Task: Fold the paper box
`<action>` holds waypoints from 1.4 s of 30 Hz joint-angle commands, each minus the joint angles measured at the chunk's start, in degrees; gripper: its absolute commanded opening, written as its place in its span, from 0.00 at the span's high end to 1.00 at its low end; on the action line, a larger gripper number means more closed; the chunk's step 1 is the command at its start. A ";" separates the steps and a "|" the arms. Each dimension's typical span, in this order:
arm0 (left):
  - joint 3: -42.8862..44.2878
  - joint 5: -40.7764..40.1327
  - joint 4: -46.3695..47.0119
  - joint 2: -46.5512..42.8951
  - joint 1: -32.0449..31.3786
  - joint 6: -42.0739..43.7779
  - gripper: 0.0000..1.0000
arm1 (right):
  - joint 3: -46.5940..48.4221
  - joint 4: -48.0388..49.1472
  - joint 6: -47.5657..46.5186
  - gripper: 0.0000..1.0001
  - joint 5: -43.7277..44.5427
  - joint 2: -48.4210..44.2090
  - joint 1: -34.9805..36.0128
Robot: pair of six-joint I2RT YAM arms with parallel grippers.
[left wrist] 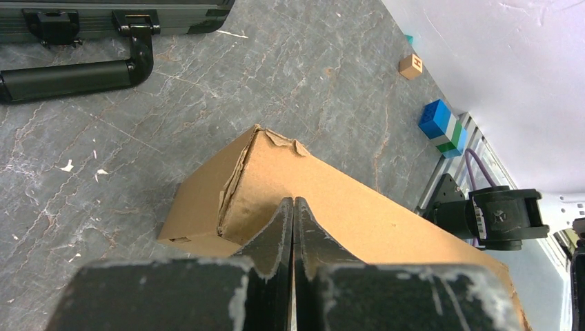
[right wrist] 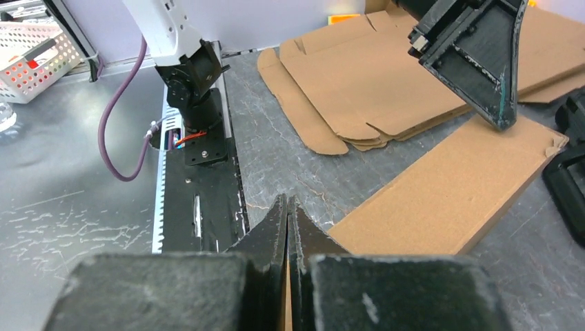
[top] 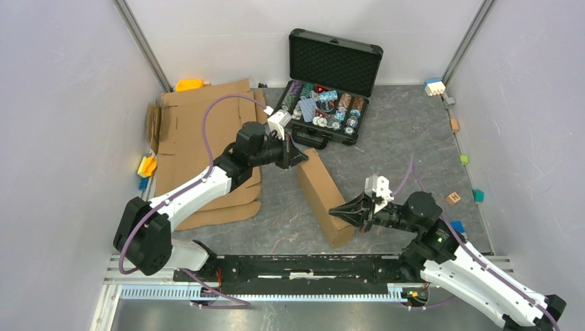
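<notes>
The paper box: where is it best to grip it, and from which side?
Probably mid-length, across its narrow width, coming from above: the paper box lies flat with long straight parallel sides, while its far end is torn and crumpled.

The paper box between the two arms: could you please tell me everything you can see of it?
The paper box is plain brown corrugated cardboard, unprinted, folded into a long narrow shape. It lies diagonally on the grey table, its far end, creased and crumpled at one corner, toward the black case. The closed left end effector rests its tip on the far end's top; the closed right end effector is held above the near end.
</notes>
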 commanded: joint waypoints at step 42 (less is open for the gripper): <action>3.64 -2.63 -8.38 -2.24 -0.06 0.54 0.74 | 11.79 -14.14 1.43 0.30 9.52 5.43 0.17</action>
